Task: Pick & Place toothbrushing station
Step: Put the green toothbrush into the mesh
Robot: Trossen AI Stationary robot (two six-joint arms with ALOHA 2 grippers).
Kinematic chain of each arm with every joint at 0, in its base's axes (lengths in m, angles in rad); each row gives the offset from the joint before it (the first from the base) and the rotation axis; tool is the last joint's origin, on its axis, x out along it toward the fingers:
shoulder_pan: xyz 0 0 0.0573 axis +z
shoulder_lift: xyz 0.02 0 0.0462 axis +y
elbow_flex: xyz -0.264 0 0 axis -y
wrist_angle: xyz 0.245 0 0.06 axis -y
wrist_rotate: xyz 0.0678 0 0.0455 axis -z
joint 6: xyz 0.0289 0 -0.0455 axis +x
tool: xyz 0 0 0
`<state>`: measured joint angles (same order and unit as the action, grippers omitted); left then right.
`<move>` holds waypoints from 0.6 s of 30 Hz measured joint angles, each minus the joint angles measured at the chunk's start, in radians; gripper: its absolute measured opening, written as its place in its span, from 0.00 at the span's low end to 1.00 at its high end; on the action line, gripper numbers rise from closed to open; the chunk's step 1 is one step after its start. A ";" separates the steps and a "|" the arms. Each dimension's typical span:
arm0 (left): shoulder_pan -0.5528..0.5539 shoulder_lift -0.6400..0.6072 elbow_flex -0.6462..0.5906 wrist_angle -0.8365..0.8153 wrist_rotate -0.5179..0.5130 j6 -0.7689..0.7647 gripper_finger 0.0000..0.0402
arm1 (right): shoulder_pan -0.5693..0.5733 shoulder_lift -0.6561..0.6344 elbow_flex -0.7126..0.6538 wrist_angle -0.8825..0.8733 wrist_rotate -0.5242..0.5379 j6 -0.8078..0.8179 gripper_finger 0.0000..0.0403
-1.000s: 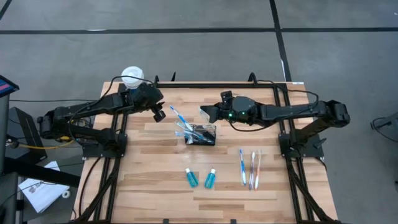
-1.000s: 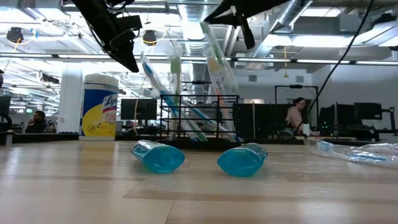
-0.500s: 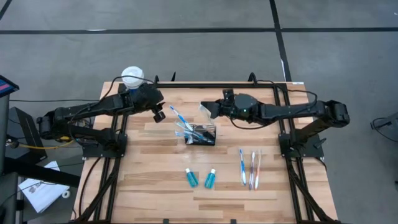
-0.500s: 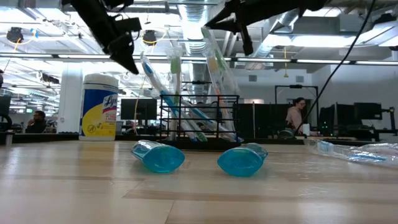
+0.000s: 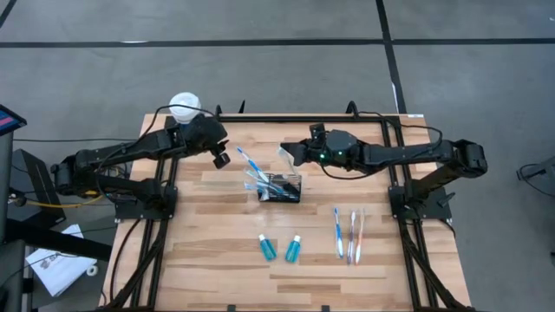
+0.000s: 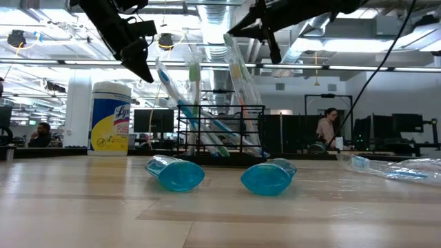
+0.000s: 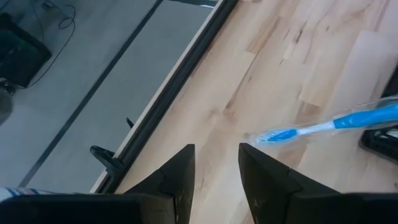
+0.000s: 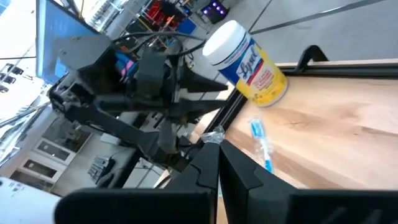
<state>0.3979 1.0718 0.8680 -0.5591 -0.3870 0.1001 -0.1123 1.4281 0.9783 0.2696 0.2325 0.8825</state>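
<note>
The black wire basket (image 5: 282,187) (image 6: 220,131) stands mid-table with several toothbrushes leaning out of it toward the far left, among them a blue one (image 5: 246,160) (image 7: 323,124). My right gripper (image 5: 289,154) (image 8: 217,146) hovers above the basket's far side, shut on the top of a clear-wrapped toothbrush (image 6: 241,83) whose lower end stands in the basket. My left gripper (image 5: 222,159) (image 7: 216,162) hangs open over bare wood left of the basket, with nothing between its fingers. Two teal tubes (image 5: 267,249) (image 5: 293,249) lie nearer the front. My right gripper pinches the crinkled top end of the clear wrapper (image 8: 214,135) between its two fingertips. It comes nearly level from the table's right. The wrapped toothbrush slants down below the fingers, with its lower end (image 6: 258,146) inside the basket.
A white-lidded canister with a yellow label (image 5: 184,107) (image 6: 110,118) stands at the far left corner. Three wrapped toothbrushes (image 5: 347,234) lie on the table at the right front. A person (image 6: 327,127) sits far off in the room behind.
My right gripper has eased slightly down and toward the table's far side, still shut on the wrapped toothbrush's top. The toothbrush's lower end stays in the basket.
</note>
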 joint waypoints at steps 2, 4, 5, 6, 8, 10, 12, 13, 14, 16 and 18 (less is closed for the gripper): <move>0.011 0.000 0.000 0.000 0.000 0.000 0.29 | 0.000 0.000 0.000 0.000 -0.001 -0.001 0.00; 0.019 0.000 0.000 0.000 0.005 0.000 0.29 | -0.001 0.000 0.000 0.000 -0.003 -0.007 0.00; 0.024 0.000 0.000 0.000 0.016 0.000 0.29 | -0.001 0.000 0.000 0.000 -0.005 -0.007 0.00; 0.028 0.000 0.000 0.000 0.025 0.000 0.29 | -0.002 0.000 0.000 0.000 -0.006 -0.007 0.00; 0.030 0.000 0.000 0.000 0.029 0.000 0.29 | -0.002 0.000 0.000 0.000 -0.002 -0.008 0.00; 0.030 0.000 0.000 0.000 0.029 0.000 0.29 | -0.002 0.000 0.000 0.000 -0.001 -0.005 0.01; 0.030 0.000 0.000 0.000 0.029 0.000 0.29 | -0.005 0.000 0.000 0.000 -0.013 0.000 0.03; 0.030 0.000 0.000 0.000 0.029 0.000 0.29 | -0.009 0.000 0.000 0.000 -0.028 0.003 0.05; 0.030 0.000 0.000 0.000 0.029 0.000 0.29 | -0.012 0.000 0.000 0.000 -0.039 0.009 0.08; 0.030 0.000 0.000 0.000 0.029 0.000 0.29 | -0.015 0.000 0.000 -0.002 -0.047 0.021 0.15; 0.030 0.000 0.000 0.001 0.029 0.000 0.29 | -0.016 0.000 0.000 -0.004 -0.042 0.023 0.22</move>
<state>0.4278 1.0721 0.8680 -0.5583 -0.3576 0.1005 -0.1280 1.4281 0.9783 0.2661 0.1905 0.9054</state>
